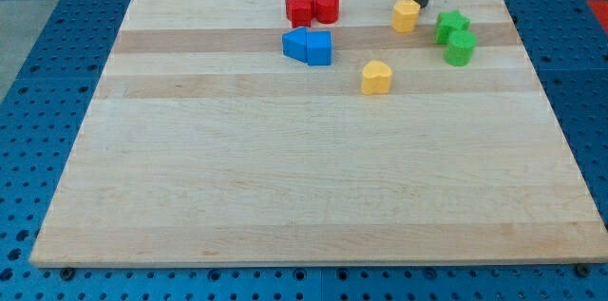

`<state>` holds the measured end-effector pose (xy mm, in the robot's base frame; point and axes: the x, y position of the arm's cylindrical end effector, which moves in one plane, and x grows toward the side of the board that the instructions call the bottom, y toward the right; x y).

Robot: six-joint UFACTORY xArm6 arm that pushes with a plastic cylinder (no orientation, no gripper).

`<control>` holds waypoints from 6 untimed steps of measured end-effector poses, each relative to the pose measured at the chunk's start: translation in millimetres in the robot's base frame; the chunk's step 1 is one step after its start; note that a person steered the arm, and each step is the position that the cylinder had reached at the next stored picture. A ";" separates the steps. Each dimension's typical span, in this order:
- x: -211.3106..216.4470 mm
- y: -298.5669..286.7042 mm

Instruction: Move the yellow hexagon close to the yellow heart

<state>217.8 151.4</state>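
Note:
The yellow hexagon (pixel 406 15) lies near the view's top, right of centre. The yellow heart (pixel 376 78) lies below it and a little to the left, about a block's width or two away. My tip (pixel 419 5) is at the upper right edge of the yellow hexagon, touching or almost touching it. The rod rises out of the top of the view.
Two red blocks (pixel 313 7) sit side by side at the top centre. Two blue blocks (pixel 308 47) touch each other just below them. A green star (pixel 452 25) and a green block (pixel 462 47) lie right of the hexagon. The wooden board (pixel 285 178) ends close behind the tip.

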 end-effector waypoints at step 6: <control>58.6 -12.0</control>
